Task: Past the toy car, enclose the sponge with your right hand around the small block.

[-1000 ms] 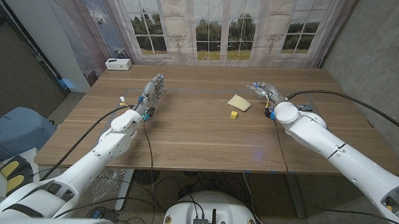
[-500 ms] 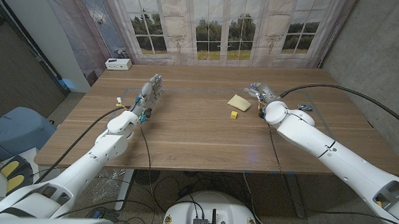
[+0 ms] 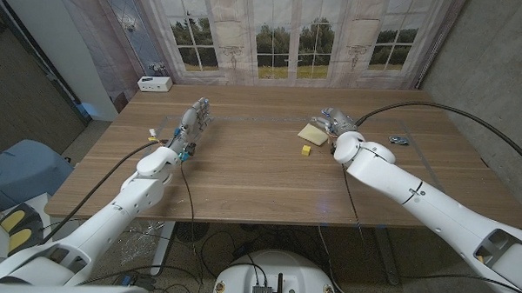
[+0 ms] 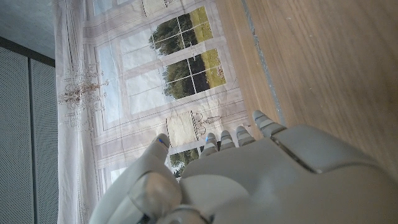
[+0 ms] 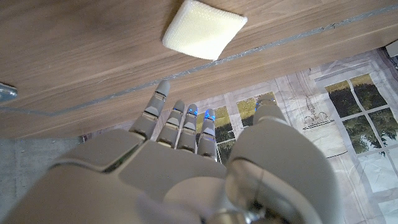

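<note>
Sponge (image 3: 313, 133) lies flat toward the table's (image 3: 242, 176) far edge, right of centre, the small block (image 3: 306, 150) just nearer, and being likely light, soft and squashy it wants fingers wrapped gently round its sides by the right hand (image 3: 335, 123), spread empty just beside it

Soft, even, dim light; sharp head view, wide-angle bending at edges.

We count one sponge (image 3: 312, 133), one small block (image 3: 306, 150), one toy car (image 3: 399, 140), one white box (image 3: 154, 84).
</note>
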You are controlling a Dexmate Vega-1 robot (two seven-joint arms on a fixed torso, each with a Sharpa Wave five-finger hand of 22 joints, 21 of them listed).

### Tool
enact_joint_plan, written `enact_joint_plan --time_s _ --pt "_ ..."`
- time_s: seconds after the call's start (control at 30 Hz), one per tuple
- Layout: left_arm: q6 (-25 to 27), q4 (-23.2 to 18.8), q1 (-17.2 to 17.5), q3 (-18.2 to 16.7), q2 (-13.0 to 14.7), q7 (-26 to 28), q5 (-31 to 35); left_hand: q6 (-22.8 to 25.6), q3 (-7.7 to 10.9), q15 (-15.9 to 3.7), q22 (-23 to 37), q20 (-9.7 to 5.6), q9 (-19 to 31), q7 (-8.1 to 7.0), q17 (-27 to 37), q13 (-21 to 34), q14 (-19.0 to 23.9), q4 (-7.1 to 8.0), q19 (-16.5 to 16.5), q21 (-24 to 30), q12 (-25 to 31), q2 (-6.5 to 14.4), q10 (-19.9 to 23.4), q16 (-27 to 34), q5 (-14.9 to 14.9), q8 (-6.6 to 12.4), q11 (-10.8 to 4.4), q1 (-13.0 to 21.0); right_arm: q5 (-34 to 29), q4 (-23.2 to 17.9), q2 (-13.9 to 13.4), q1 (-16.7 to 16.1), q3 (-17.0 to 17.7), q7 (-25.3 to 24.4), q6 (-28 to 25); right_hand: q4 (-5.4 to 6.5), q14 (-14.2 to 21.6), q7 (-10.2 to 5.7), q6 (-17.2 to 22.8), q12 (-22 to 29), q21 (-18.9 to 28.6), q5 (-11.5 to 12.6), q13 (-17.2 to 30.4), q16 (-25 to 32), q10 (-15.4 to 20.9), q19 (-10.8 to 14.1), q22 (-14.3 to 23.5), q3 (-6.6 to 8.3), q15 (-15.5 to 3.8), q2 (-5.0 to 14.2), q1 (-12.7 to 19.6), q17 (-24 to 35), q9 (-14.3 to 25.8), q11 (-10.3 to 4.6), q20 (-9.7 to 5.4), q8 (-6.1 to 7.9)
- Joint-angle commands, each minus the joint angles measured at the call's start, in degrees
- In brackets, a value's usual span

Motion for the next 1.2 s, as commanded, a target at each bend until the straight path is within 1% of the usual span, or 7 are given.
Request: enact_joint_plan --time_s 0.03,0.33,0.43,0.67,1.0,1.03,1.2 --pt "-0.61 -1.08 1.55 -0.74 0.68 0.19 -0.38 -0.08 0.08 -0.02 0.29 0.45 0.13 -0.38 0.17 0.19 -0.37 -0.12 -0.23 0.11 0.31 -0.08 -0.70 0.25 0.31 0.18 -0.05 0.35 -4.70 0.54 2.81 3.51 -5.32 -0.25 -7.68 -0.17 -0.19 -0.47 0.11 0.06 -0.14 -0.19 0.15 -0.08 0.10 0.21 0.28 -0.20 -0.09 -0.85 0.25 0.31 0.18 -0.40 0.66 0.04" --pt "-1.26 -0.58 1.66 -0.99 0.58 -0.25 -0.66 -0.01 0.05 0.04 0.28 0.49 0.14 -0.41 0.17 0.19 -0.37 -0.15 -0.24 0.10 0.30 -0.11 -0.75 0.27 0.31 0.19 0.00 0.36 -7.21 2.96 6.11 6.06 -8.86 -1.70 -12.89 -0.55 -0.72 -1.39 0.15 -0.10 -0.90 -0.04 0.17 -0.29 -0.34 -0.31 0.33 -0.78 -0.18 -1.89 -0.05 0.32 0.21 -1.42 2.58 0.06" --pt "-1.43 -0.39 1.67 -1.07 0.52 -0.40 -0.79 0.01 0.04 0.08 0.28 0.48 0.14 -0.43 0.17 0.19 -0.41 -0.16 -0.24 0.09 0.30 -0.12 -0.76 0.25 0.30 0.19 -0.09 0.36 -7.26 4.26 7.62 6.64 -9.24 -2.18 -14.39 -0.60 -1.27 -1.66 0.12 -0.18 -1.17 0.02 0.18 -0.48 -0.59 -0.59 0.34 -0.95 -0.64 -2.13 -0.20 0.34 0.22 -1.56 2.92 0.05" --pt "-1.83 0.21 1.80 -1.31 0.42 -0.76 -1.14 0.02 0.02 -0.03 0.28 0.48 0.14 -0.45 0.17 0.19 -0.43 -0.18 -0.25 0.09 0.32 -0.14 -0.73 0.25 0.30 0.19 -0.02 0.36 -7.07 8.03 10.18 9.18 -11.56 -1.93 -17.30 -0.68 -1.82 -2.08 -0.03 -0.42 -1.59 0.15 0.18 -0.62 -1.37 -0.92 0.34 -1.15 -0.48 -2.37 -0.37 0.37 0.24 -1.77 3.72 0.00" --pt "-2.19 1.03 1.80 -1.58 0.22 -0.96 -1.46 0.04 0.00 -0.05 0.28 0.49 0.14 -0.51 0.16 0.19 -0.42 -0.21 -0.24 0.09 0.31 -0.14 -0.75 0.27 0.29 0.18 -0.13 0.37 -5.68 12.98 13.88 11.98 -13.14 -2.32 -20.61 -0.77 -2.84 -2.88 -0.81 -0.64 -2.51 0.34 0.21 -0.81 -2.61 -1.84 0.34 -1.42 -0.26 -2.56 -0.63 0.42 0.27 -2.05 4.83 -0.25" --pt "-2.21 1.10 1.78 -1.59 0.21 -0.92 -1.44 0.04 0.00 -0.06 0.28 0.48 0.14 -0.55 0.16 0.19 -0.43 -0.22 -0.24 0.08 0.32 -0.14 -0.74 0.27 0.29 0.18 -0.12 0.37 -5.60 13.25 13.79 12.34 -13.62 -2.19 -20.42 -0.76 -2.91 -2.89 -0.82 -0.67 -2.58 0.34 0.21 -0.82 -2.76 -1.90 0.34 -1.46 -0.24 -2.60 -0.69 0.43 0.27 -2.03 4.94 -0.24" --pt "-2.37 1.54 1.68 -1.72 0.14 -1.01 -1.55 -0.34 0.00 -0.07 0.28 0.47 0.14 -1.07 0.16 0.19 -0.44 -0.25 -0.25 0.08 0.32 -0.13 -0.77 0.27 0.29 0.03 0.00 0.39 -5.16 16.10 15.81 13.57 -14.27 -3.11 -21.79 -0.68 -3.52 -3.01 -1.18 -0.70 -3.11 0.37 0.22 -0.94 -3.21 -2.58 0.33 -1.75 -0.13 -2.88 -1.11 0.47 0.28 -2.10 5.35 -0.32"
